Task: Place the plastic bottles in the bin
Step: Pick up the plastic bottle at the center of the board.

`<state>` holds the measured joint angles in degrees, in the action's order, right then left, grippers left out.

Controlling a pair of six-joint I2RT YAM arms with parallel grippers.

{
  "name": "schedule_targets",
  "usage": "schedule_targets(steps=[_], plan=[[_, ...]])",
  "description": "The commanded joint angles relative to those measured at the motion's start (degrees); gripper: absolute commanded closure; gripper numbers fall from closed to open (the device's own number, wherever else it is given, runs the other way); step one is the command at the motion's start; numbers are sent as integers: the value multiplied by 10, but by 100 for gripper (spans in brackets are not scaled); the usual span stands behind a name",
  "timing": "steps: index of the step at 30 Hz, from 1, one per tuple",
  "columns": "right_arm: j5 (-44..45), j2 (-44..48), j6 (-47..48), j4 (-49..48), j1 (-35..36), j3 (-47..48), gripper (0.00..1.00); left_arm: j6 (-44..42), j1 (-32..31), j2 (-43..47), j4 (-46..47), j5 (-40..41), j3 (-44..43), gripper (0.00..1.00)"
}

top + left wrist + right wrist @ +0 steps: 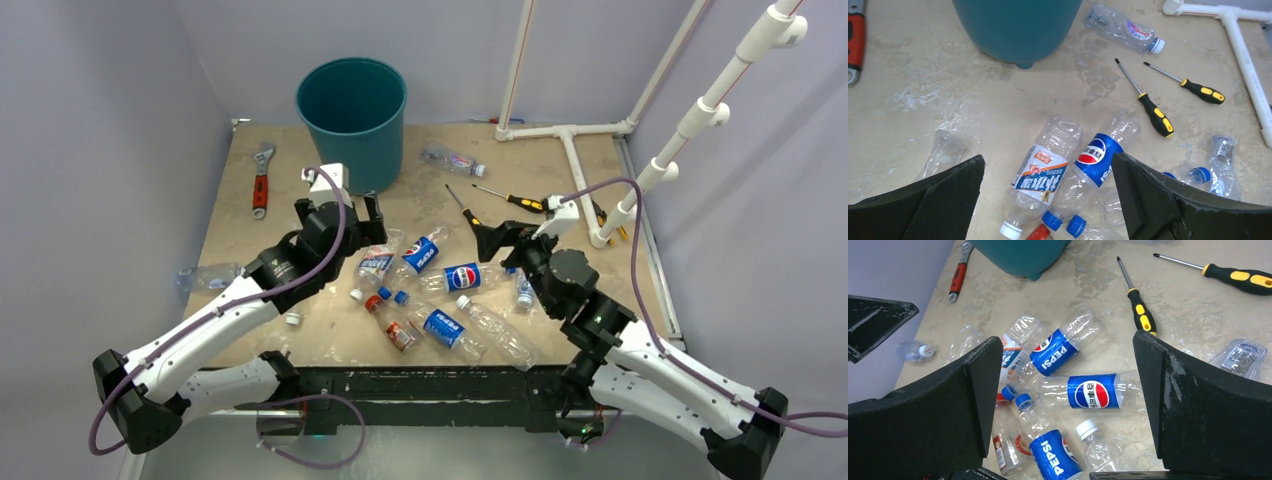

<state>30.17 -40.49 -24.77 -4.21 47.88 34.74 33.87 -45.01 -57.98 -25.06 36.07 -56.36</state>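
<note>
Teal bin is standing near the bench's far edge; plastic bottles are lying scattered mid-bench. Over them the left gripper and right gripper are hovering, both empty, jaws spread wide, likely to straddle one.

Crushed bottles near upright teal bin

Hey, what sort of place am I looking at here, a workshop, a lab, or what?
Probably a robotics lab test cell, not a home or shop: a scuffed table boxed in by plain grey panels, a white left arm and right arm bolted at its near edge, and a white pipe frame.
</note>
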Motion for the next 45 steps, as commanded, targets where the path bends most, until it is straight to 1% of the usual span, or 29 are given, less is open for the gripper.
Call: schedule_targets(steps=[1, 6, 9, 12, 15, 20, 24, 27, 29, 32, 36, 41, 45], plan=[[-32, -20, 18, 2, 0, 11, 2, -9, 2, 1, -22, 20, -12, 1], [-39, -86, -3, 40, 0, 39, 2, -28, 2, 30, -25, 14, 6, 1], [6, -120, -43, 81, 0, 46, 4, -23, 2, 39, -38, 20, 13, 2], [41, -124, -79, 114, -1, 41, 8, -18, 2, 52, -50, 28, 16, 2], [38, -116, -95, 116, -8, 23, 11, -18, 2, 71, -50, 27, 27, 2], [-14, -130, -124, 122, -53, -1, 14, -20, 2, 91, -32, 5, 44, 3], [-63, -111, -163, 132, -147, -34, 8, -18, 2, 90, -33, -4, 45, 3], [-42, -90, -184, 142, -174, -51, 7, -18, 2, 91, -33, -4, 48, 4], [-32, -97, -196, 150, -189, -55, 7, -18, 2, 93, -31, -3, 51, 4], [-41, -124, -234, 161, -215, -58, 8, -15, 2, 92, -28, -4, 54, 4], [-47, -129, -285, 149, -230, -89, 8, -15, 2, 90, -29, -16, 53, 5], [-36, -140, -344, 176, -234, -106, 7, -11, 2, 98, -27, -22, 60, 5], [-47, -150, -363, 181, -234, -118, 9, -10, 2, 100, -26, -31, 59, 5]])
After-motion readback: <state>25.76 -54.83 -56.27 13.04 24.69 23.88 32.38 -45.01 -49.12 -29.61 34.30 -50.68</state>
